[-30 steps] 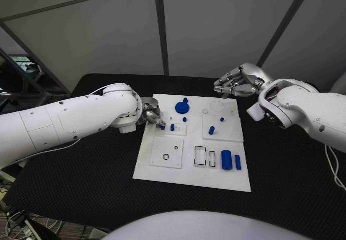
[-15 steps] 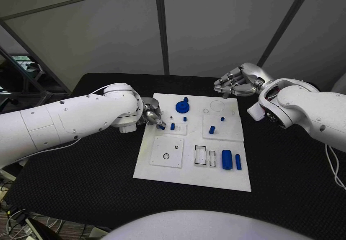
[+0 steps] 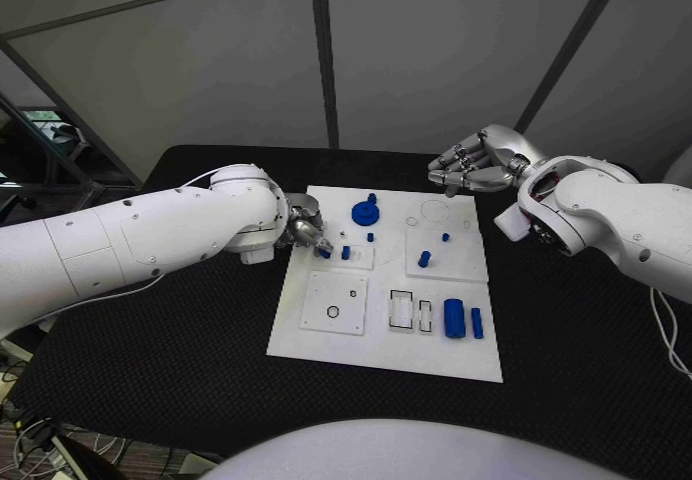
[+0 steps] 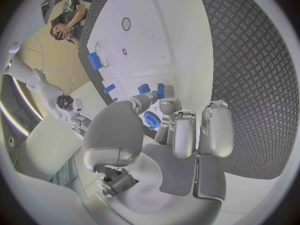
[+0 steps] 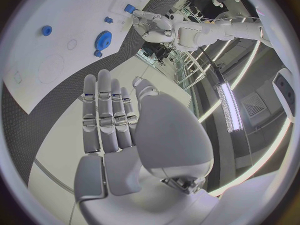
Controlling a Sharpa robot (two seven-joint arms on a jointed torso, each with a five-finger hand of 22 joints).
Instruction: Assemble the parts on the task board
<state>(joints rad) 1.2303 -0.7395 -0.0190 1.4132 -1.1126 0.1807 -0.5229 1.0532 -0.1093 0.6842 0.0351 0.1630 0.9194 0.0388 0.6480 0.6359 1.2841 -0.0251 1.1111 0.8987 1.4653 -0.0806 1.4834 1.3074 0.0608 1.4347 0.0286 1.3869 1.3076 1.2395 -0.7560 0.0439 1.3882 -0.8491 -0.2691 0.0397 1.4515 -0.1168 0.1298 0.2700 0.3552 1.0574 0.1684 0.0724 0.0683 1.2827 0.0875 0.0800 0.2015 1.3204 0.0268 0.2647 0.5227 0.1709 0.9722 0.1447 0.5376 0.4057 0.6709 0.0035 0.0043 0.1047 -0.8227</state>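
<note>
Pinching a small blue peg (image 4: 152,120), left hand (image 3: 303,228) over task board (image 3: 378,350), right hand (image 3: 473,170) empty, fingers apart.

the left hand (image 4: 169,150) reaches over the white task board (image 4: 156,30), its fingers (image 4: 185,135) curled around a small blue peg (image 4: 152,120) held against the thumb. just beyond the fingertips stand two short blue pegs (image 4: 160,90), with a blue block (image 4: 94,61) farther off. the black textured bench (image 4: 250,75) lies beside the board.
</note>
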